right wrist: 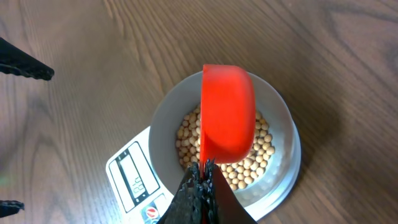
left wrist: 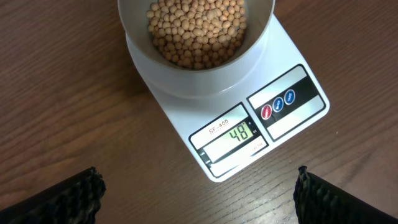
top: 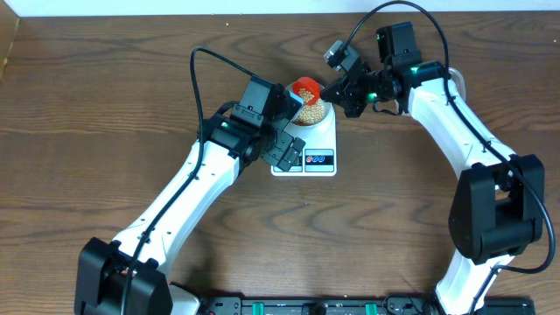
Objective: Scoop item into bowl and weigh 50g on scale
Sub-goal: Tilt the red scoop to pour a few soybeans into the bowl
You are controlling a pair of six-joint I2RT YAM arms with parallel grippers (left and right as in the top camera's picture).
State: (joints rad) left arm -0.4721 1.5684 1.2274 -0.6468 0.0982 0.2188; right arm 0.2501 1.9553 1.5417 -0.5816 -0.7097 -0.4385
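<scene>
The pale bowl [left wrist: 199, 68] stands on the white scale [left wrist: 292, 118] and holds many tan beans [left wrist: 198, 30]. The display [left wrist: 239, 135] reads 48. My right gripper [right wrist: 202, 180] is shut on the handle of a red scoop [right wrist: 227, 112], held tipped over the bowl [right wrist: 280, 112] above the beans [right wrist: 255, 165]. In the overhead view the scoop [top: 305, 88] sits above the bowl [top: 311, 114] on the scale [top: 325, 133]. My left gripper [left wrist: 199, 190] is open and empty, hovering over the scale next to the bowl.
The wooden table [top: 105, 114] surrounds the scale. The left arm [top: 188, 188] reaches in from the lower left and the right arm [top: 464, 131] from the right. Black equipment lies along the front edge [top: 297, 306].
</scene>
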